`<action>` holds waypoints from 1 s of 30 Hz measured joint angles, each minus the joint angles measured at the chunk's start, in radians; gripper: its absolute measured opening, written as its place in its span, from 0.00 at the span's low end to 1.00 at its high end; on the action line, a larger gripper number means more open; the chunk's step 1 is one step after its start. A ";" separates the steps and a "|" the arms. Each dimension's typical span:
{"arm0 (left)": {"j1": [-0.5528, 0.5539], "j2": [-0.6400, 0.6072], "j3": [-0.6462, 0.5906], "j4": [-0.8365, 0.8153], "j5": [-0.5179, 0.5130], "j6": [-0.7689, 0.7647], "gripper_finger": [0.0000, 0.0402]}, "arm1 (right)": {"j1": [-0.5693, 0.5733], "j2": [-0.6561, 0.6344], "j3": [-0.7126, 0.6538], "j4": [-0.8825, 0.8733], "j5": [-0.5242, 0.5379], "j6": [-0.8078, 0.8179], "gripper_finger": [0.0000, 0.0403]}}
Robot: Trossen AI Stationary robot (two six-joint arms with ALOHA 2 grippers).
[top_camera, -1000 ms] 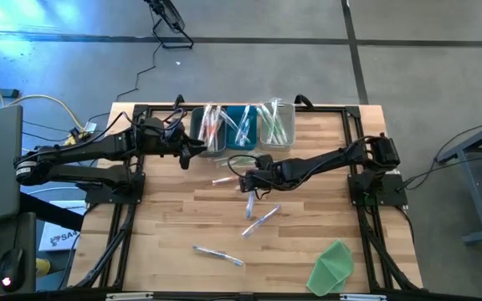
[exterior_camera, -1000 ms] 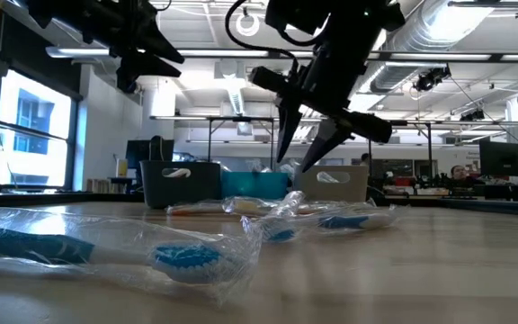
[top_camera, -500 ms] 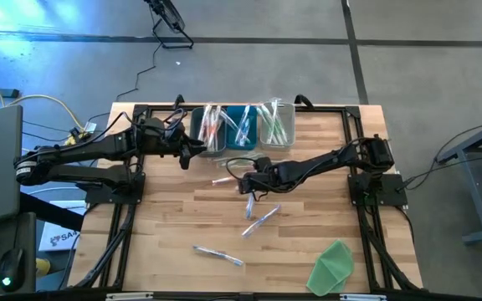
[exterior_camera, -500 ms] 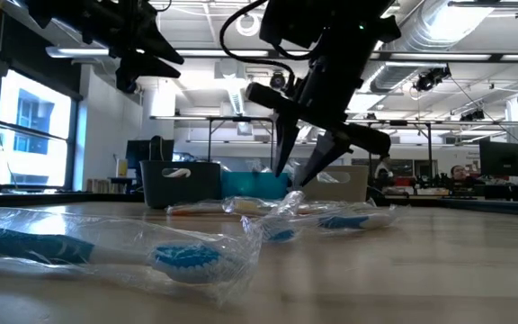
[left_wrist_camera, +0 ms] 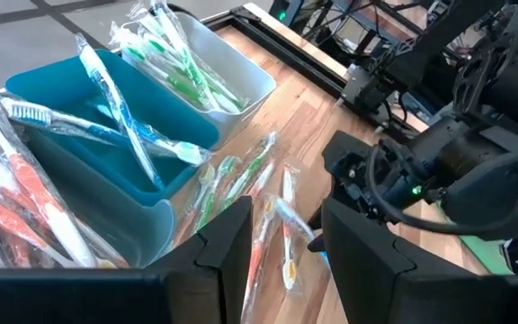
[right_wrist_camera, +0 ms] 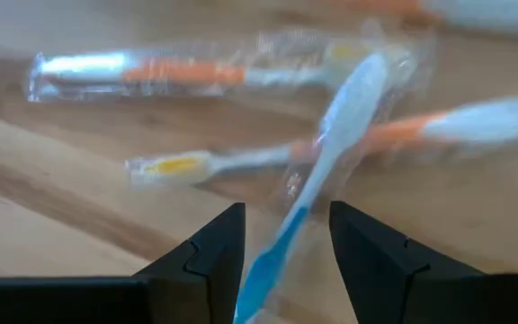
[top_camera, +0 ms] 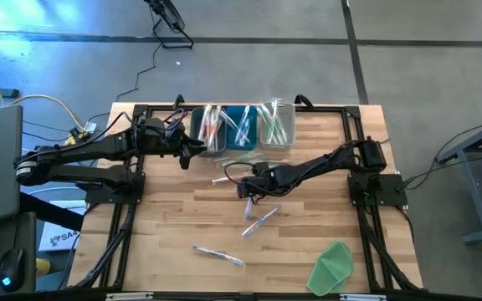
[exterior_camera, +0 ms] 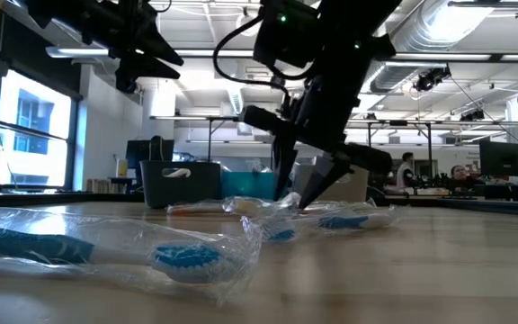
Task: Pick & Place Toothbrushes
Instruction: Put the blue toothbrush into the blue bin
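Wrapped toothbrushes lie loose on the wooden table: a blue-and-white one (right_wrist_camera: 333, 135) crosses over orange ones (right_wrist_camera: 196, 72), and others lie nearer the front (top_camera: 262, 219) (top_camera: 218, 254). My right gripper (right_wrist_camera: 281, 261) is open and points steeply down just above the table's middle (top_camera: 245, 191). Its fingers stand on either side of the blue toothbrush's handle. My left gripper (left_wrist_camera: 286, 252) is open with nothing between its fingers. It hovers above the table beside the bins (top_camera: 189, 155).
Three bins with toothbrushes stand in a row at the far edge: a dark one (top_camera: 210, 134), a teal one (top_camera: 243, 127) and a pale one (top_camera: 276, 124). A green cloth (top_camera: 333, 266) lies at the near right corner. Bare wood lies at the near left.
My right gripper has sunk toward the toothbrushes in the table's middle and shifted slightly toward the table's left edge. Its fingers have stayed open.
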 joint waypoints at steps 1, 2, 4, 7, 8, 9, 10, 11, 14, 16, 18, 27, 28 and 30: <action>0.000 0.000 0.000 -0.005 0.000 0.000 0.33 | 0.002 0.003 0.000 0.002 -0.004 0.006 0.38; 0.000 0.000 0.000 -0.008 0.000 0.000 0.33 | 0.004 0.005 0.000 0.002 -0.008 0.012 0.38; 0.000 0.000 0.000 -0.009 0.000 0.000 0.33 | 0.005 0.010 0.000 0.010 -0.001 0.012 0.37; 0.000 0.000 0.000 -0.021 -0.013 0.000 0.33 | 0.004 0.017 0.000 0.009 -0.009 0.012 0.34; 0.000 0.000 0.000 -0.024 -0.015 0.000 0.33 | 0.004 0.017 0.000 0.008 -0.009 0.012 0.33; 0.000 0.000 0.000 -0.026 -0.016 0.000 0.33 | 0.004 0.016 0.000 0.010 -0.008 0.012 0.31; 0.000 0.000 0.000 -0.028 -0.016 0.000 0.33 | 0.004 0.016 0.000 0.012 -0.009 0.012 0.30; 0.000 0.000 0.000 -0.028 -0.016 0.000 0.33 | 0.004 0.016 0.000 0.012 -0.010 0.012 0.28; 0.000 0.000 0.000 -0.028 -0.019 0.000 0.33 | 0.004 0.016 0.000 0.011 -0.021 0.011 0.21; 0.000 0.000 0.000 -0.028 -0.020 0.000 0.33 | 0.004 0.016 0.000 0.008 -0.029 0.010 0.16; 0.000 0.000 0.000 -0.029 -0.023 0.000 0.33 | 0.004 0.016 0.000 0.009 -0.031 0.009 0.11; 0.000 0.000 0.000 -0.028 -0.023 0.000 0.33 | 0.009 -0.001 0.000 0.016 -0.054 -0.046 0.05; 0.000 0.000 0.000 -0.029 -0.023 0.000 0.33 | 0.009 -0.009 0.000 0.024 -0.048 -0.058 0.05; 0.000 0.000 0.000 -0.029 -0.023 0.000 0.33 | 0.011 -0.038 0.000 0.020 -0.033 -0.084 0.05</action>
